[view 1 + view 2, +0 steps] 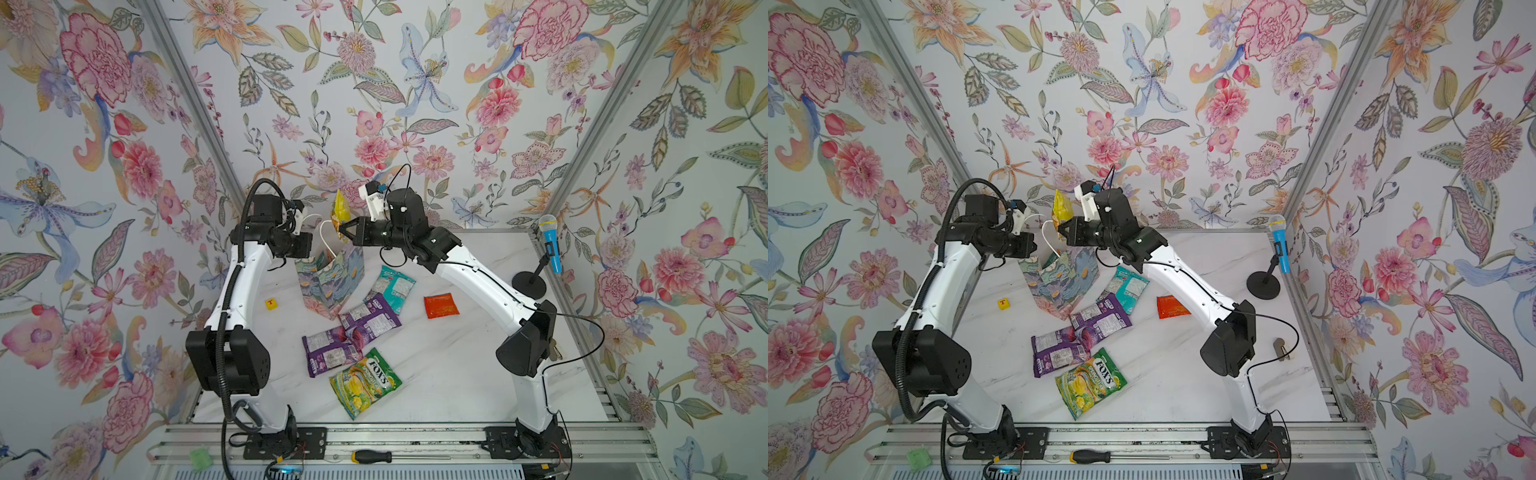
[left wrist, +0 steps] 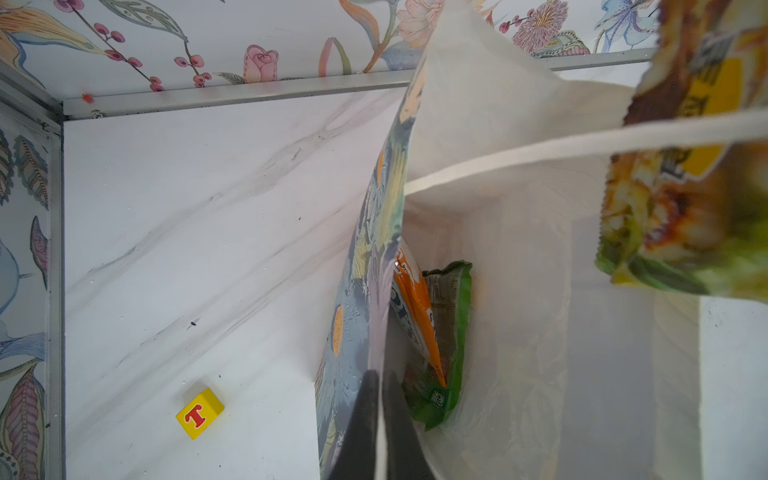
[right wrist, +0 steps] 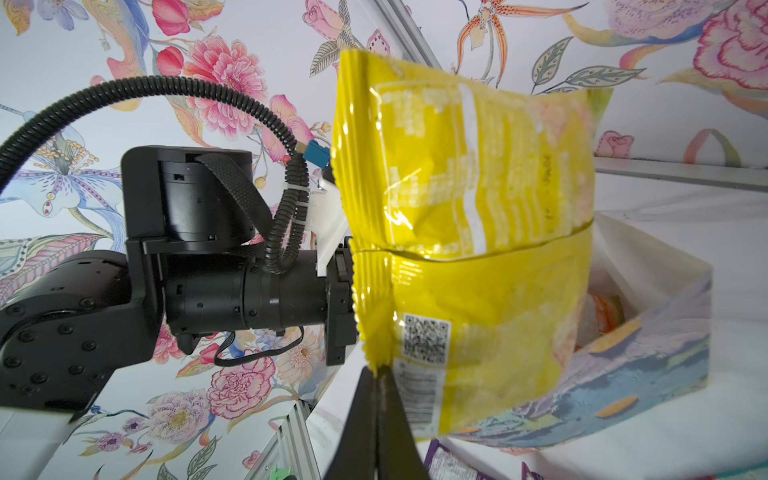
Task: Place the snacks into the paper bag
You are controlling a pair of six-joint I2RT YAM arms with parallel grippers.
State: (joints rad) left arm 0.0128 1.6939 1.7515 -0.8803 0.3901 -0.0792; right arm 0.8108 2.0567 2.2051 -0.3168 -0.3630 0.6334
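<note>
Over the marble table (image 1: 457, 374), the yellow pouch (image 3: 478, 208) is clenched by the right gripper (image 3: 376, 376) above the paper bag (image 1: 332, 282), its wall pinched by the left gripper (image 2: 379, 380); lowering edge-first before release is advised.

My two top views sit high over the near edge of the table (image 1: 457, 374), looking down toward its far edge, set back enough to take it all in; they overlap almost entirely. My left wrist camera hangs close above the paper bag (image 2: 361, 249), looking down into it and onto the table's far left corner. My right wrist camera faces sideways, very near the yellow pouch (image 3: 478, 208). Both wrist views share bag and pouch.
</note>
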